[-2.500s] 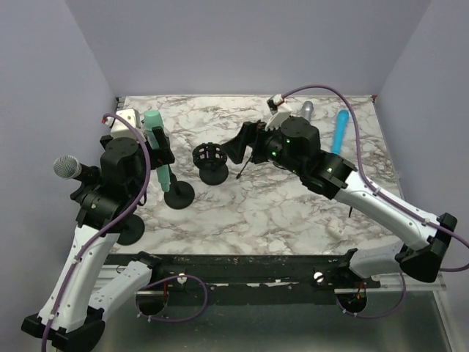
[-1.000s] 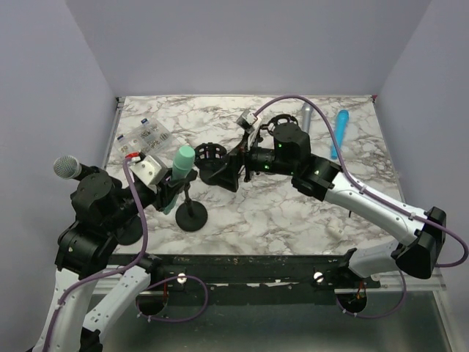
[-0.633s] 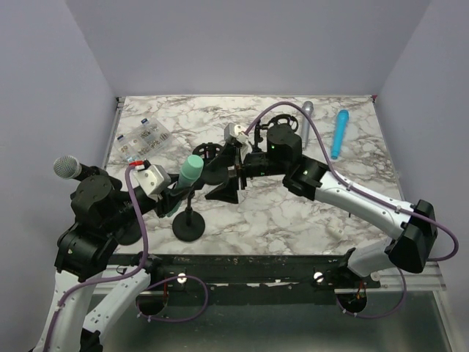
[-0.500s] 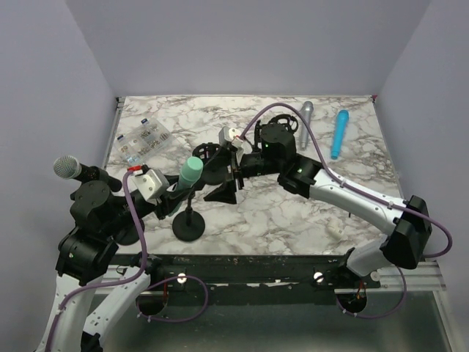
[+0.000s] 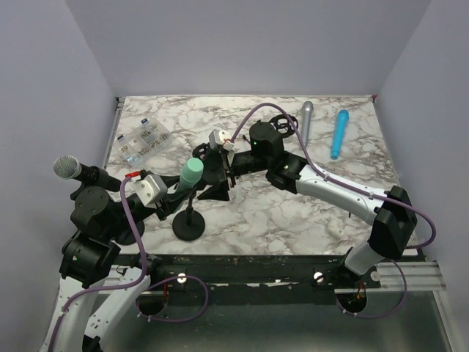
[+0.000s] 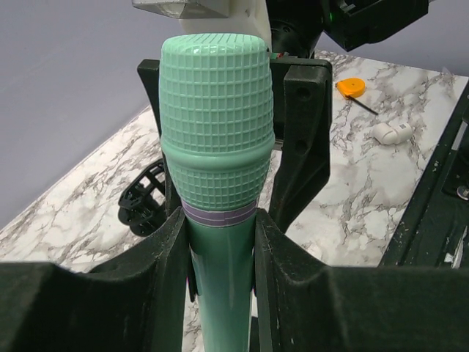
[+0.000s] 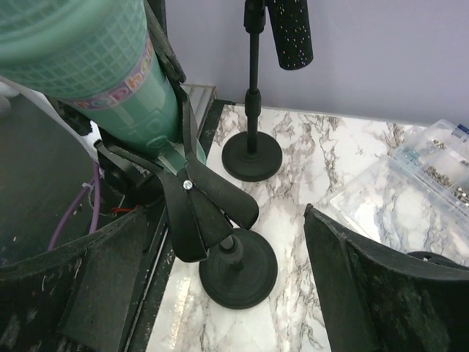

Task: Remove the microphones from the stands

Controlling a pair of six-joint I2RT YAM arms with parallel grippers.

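The green microphone (image 5: 192,170) leans in the clip of a black stand (image 5: 189,226) near the table's front left. My left gripper (image 5: 176,198) is shut on the microphone's body just below its grille (image 6: 218,132); both pads (image 6: 154,293) press against the shaft. My right gripper (image 5: 212,180) stands open beside the microphone on its right. In the right wrist view its fingers (image 7: 381,293) straddle the stand's clip (image 7: 198,209) and round base (image 7: 238,271) without touching them, and the green microphone (image 7: 80,51) fills the upper left.
A second stand with a silver-headed microphone (image 5: 67,168) stands at the left edge. A clear parts box (image 5: 143,139) lies at the back left, a black holder (image 5: 207,154) mid-table. A grey microphone (image 5: 305,117) and a blue one (image 5: 338,132) lie at the back right.
My right gripper has swung left until it reaches the stand, its jaws slightly narrower. My left gripper has tilted the green microphone and drawn the stand a little toward the near edge.
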